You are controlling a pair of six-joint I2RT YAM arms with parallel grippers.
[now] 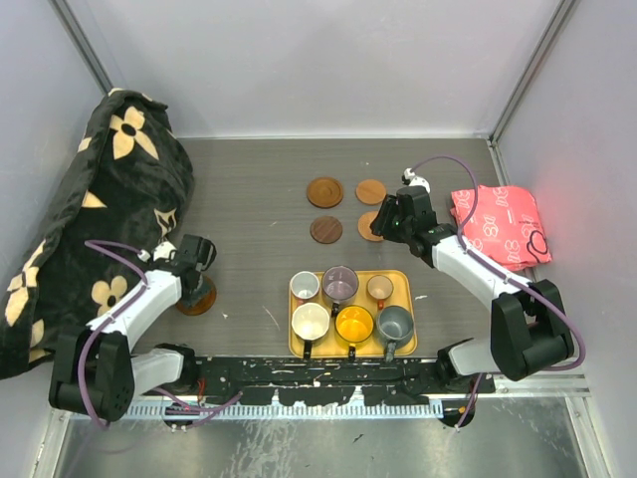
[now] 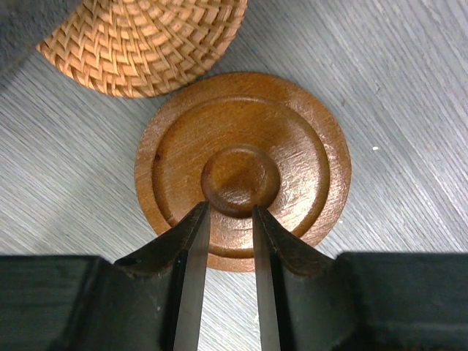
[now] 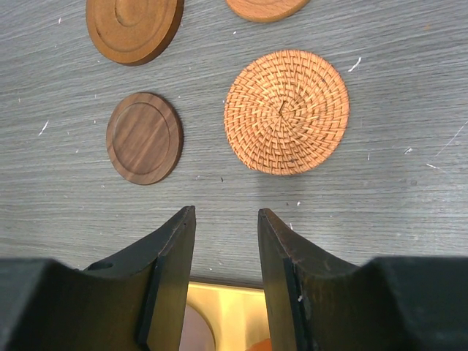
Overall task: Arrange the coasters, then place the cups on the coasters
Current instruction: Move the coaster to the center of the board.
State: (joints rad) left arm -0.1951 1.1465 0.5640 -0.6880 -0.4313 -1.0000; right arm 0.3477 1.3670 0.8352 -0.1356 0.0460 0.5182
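Four coasters lie at the table's centre back: a ringed brown one, a light orange one, a dark one and a woven one. My right gripper hangs open just near of the woven one, nothing between its fingers. A fifth wooden coaster with a sunken centre lies flat at the left. My left gripper is over its near rim, jaws a narrow gap apart, empty. Another woven coaster touches it. Six cups, among them white and orange, stand on the tray.
The yellow square tray sits at the near centre, and its edge shows under my right fingers. A black flowered blanket fills the left side. A red cloth lies at the right. Walls close in the table.
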